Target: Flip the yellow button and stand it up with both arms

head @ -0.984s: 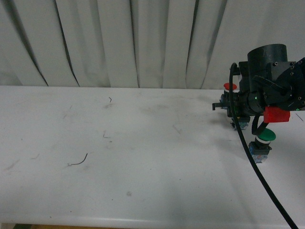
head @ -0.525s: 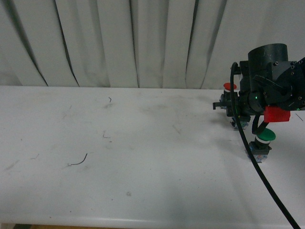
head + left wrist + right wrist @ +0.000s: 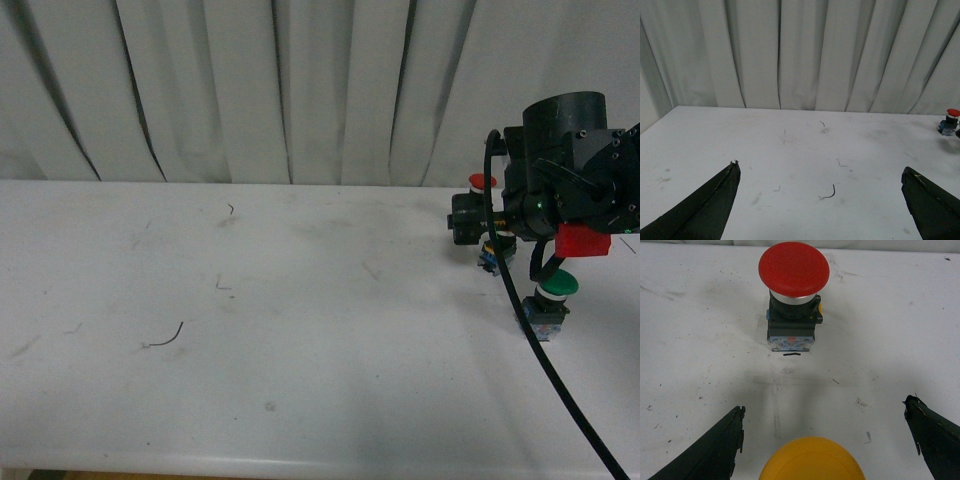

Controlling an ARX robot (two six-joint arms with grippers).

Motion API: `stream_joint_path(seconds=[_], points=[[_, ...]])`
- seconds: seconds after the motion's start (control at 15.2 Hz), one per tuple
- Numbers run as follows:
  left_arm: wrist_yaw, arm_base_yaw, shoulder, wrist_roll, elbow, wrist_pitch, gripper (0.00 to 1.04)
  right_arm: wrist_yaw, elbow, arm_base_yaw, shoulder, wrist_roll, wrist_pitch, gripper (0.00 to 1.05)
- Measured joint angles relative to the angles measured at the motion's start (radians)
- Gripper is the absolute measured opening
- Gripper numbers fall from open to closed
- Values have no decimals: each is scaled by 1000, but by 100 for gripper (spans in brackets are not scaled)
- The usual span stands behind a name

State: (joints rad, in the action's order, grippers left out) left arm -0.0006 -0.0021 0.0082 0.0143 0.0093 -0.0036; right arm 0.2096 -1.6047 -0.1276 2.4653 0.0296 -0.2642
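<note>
Yellow, the cap of the yellow button sits between the spread fingers of the right gripper, which touch nothing; a red-capped button stands just beyond it. In the front view the right gripper's dark tips now are spread wider than 0.5 s ago, low over the white table, hiding the yellow button, probably just beneath. The green-capped button stands nearby. The left gripper hangs wide apart over bare table, holding nothing.
</note>
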Motion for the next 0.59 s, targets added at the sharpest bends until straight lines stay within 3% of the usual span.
stream_joint_path(seconds=[0.33, 0.59], points=[[0, 0, 0, 0, 0, 0, 98, -75, 161, 45, -196, -4, -100, 98], [0, 0, 0, 0, 0, 0, 98, -168, 412, 117, -502, -4, -218, 98]])
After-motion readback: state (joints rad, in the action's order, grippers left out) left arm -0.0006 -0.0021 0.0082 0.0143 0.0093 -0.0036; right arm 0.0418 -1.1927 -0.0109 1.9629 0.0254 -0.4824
